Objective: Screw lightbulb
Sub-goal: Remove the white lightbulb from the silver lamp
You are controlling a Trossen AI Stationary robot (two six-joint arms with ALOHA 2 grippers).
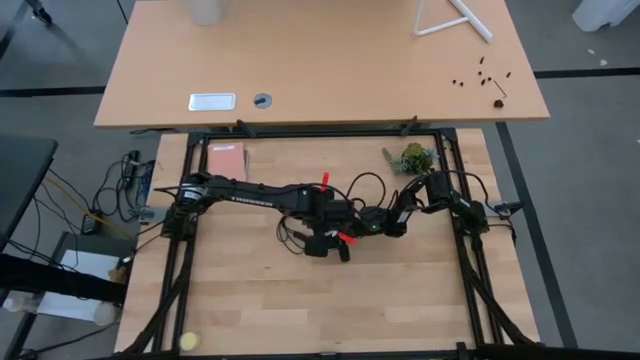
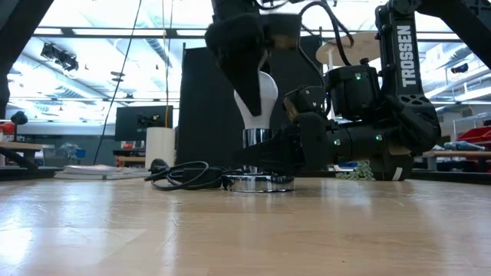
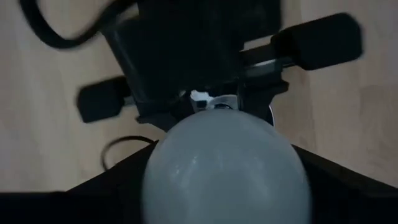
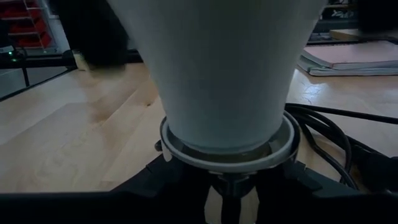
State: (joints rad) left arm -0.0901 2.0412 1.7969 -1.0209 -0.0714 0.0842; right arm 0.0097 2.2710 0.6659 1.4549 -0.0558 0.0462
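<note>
Upright, the lightbulb point(image 2: 258, 96) in the left gripper's point(image 2: 249, 77) pinch, right gripper point(image 2: 268, 153) clamping socket point(image 2: 257, 182).

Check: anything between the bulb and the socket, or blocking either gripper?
Nothing visible in the way. The lightbulb stands upright with its screw end already in the socket. The left gripper is on the bulb from above; the right gripper holds the socket's neck. The black cord lies off to the side.
</note>
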